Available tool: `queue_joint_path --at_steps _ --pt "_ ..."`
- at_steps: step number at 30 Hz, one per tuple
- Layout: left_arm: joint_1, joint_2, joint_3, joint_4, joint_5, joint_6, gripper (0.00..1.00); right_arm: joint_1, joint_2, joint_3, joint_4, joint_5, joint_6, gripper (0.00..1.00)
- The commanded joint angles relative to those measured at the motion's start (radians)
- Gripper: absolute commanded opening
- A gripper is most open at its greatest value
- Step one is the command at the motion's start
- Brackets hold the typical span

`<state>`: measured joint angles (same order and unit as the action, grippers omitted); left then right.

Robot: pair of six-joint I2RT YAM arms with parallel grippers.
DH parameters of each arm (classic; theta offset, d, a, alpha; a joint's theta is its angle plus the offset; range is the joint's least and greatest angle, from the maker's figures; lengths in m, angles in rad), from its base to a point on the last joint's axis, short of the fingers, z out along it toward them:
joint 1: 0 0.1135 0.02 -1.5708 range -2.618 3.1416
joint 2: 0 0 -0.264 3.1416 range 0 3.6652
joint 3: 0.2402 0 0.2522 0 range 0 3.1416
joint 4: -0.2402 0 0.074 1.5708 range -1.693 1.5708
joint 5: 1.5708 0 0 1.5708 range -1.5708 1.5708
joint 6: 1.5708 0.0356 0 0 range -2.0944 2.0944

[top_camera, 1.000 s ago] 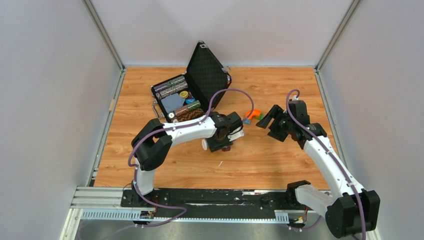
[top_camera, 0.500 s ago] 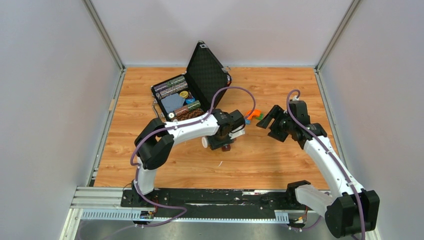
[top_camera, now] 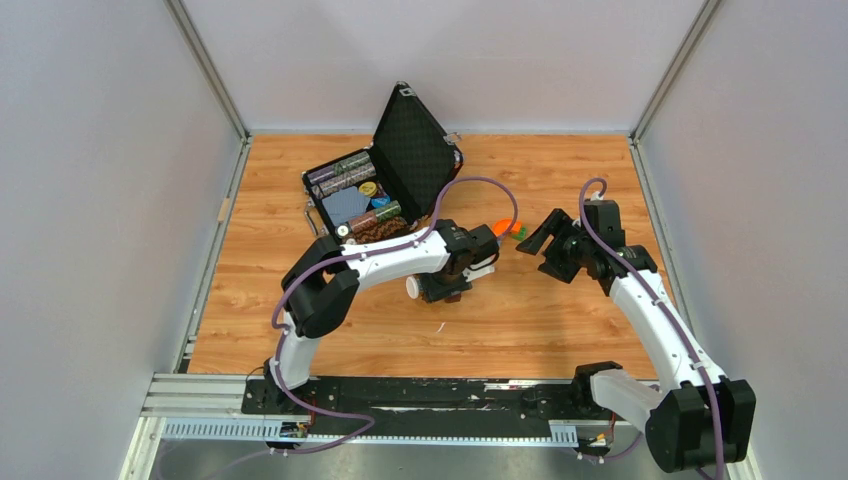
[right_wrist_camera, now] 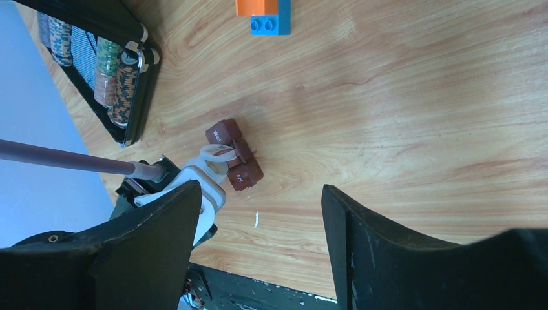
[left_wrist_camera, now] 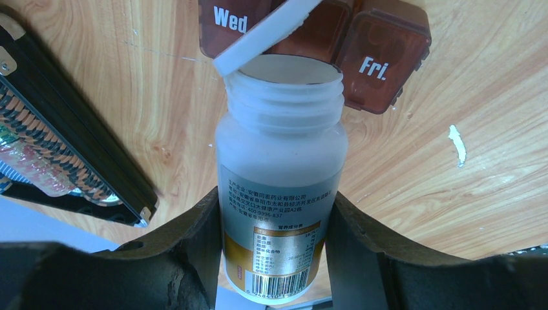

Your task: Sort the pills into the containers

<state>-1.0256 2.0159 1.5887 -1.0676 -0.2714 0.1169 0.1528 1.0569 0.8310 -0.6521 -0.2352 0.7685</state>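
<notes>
So the left hand [left_wrist_camera: 274,201] is clamped on the open white pill bottle [left_wrist_camera: 279,148], mouth right at the brown pill organizer [left_wrist_camera: 382,59]; right hand [right_wrist_camera: 260,190] hangs spread wide.

The bottle [left_wrist_camera: 279,168] sits in the left gripper [left_wrist_camera: 276,216]; the containers [left_wrist_camera: 381,58] lie just ahead on the table [left_wrist_camera: 452,194], the case [left_wrist_camera: 58,148] to its left.

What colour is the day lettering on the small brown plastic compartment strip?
White ("Wed", "Fri") on the dark brown plastic compartment strip; clearest in the left wrist view.

Brown three-compartment containers [left_wrist_camera: 382,59], lying flat, Wed and Fri lids closed
</notes>
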Motion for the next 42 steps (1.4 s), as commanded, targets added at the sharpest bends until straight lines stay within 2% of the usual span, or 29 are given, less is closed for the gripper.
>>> queue_joint_path --at_steps 1,42 --pt "-0.012 0.020 0.056 -0.050 -0.040 -0.021 0.00 -0.014 -0.002 -0.001 0.036 -0.030 -0.004 0.70" --pt "-0.041 0.131 0.220 -0.226 -0.112 -0.083 0.00 -0.046 -0.028 -0.035 0.042 -0.054 -0.009 0.70"
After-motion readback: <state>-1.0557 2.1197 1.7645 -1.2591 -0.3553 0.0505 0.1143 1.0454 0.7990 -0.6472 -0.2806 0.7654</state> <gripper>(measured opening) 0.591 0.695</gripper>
